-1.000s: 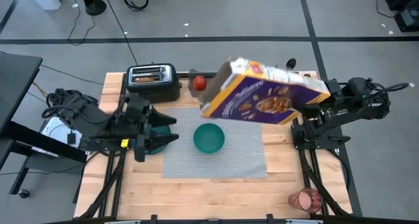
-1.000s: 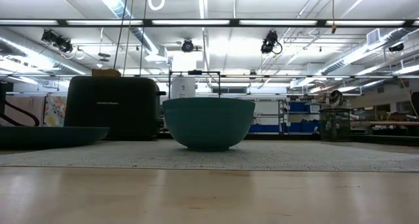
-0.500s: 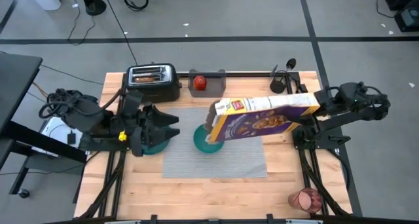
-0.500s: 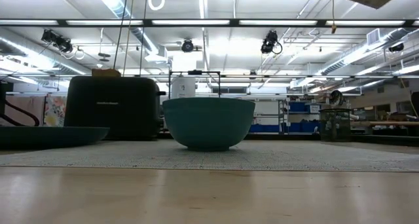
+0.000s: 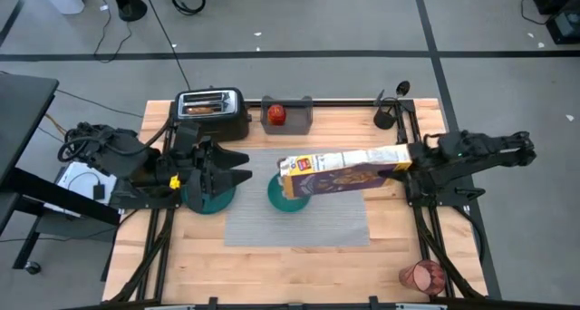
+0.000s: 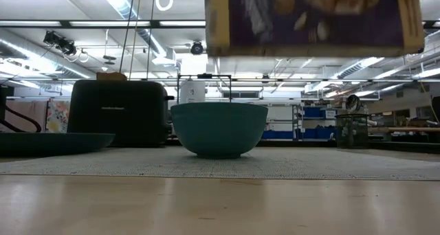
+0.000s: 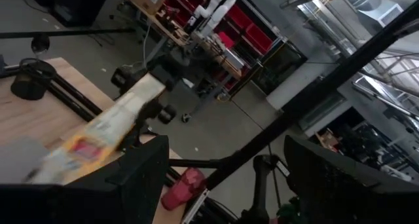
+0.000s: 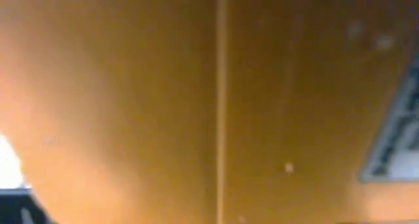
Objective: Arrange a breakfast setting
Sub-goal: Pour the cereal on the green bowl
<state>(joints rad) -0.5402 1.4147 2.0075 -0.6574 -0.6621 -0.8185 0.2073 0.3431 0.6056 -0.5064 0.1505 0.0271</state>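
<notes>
My left gripper (image 5: 237, 168) hangs spread open over the plate (image 5: 207, 198), which sits half on the left edge of the placemat (image 5: 335, 217). I judge it parked there, out of the way, so the other arm has the middle of the desk to itself. Behind it, at the back-left corner, the toaster (image 5: 211, 111) holds a toast slice (image 5: 203, 110) in a slot. Just to its right, along the back edge, the small red fruit (image 5: 276, 114) rests in a little tray (image 5: 297, 118).

The bowl (image 5: 288, 195) stands on the placemat near the centre of the desk. My right gripper (image 5: 412, 160) is clamped on the bottom end of a cereal box (image 5: 340, 173), held lying level with its mouth over the bowl, presumably so the cereal lands inside it. From table height the box is clear above the rim, not touching.

The red cup (image 5: 422, 276) lies at the front-right corner, not yet set.
</notes>
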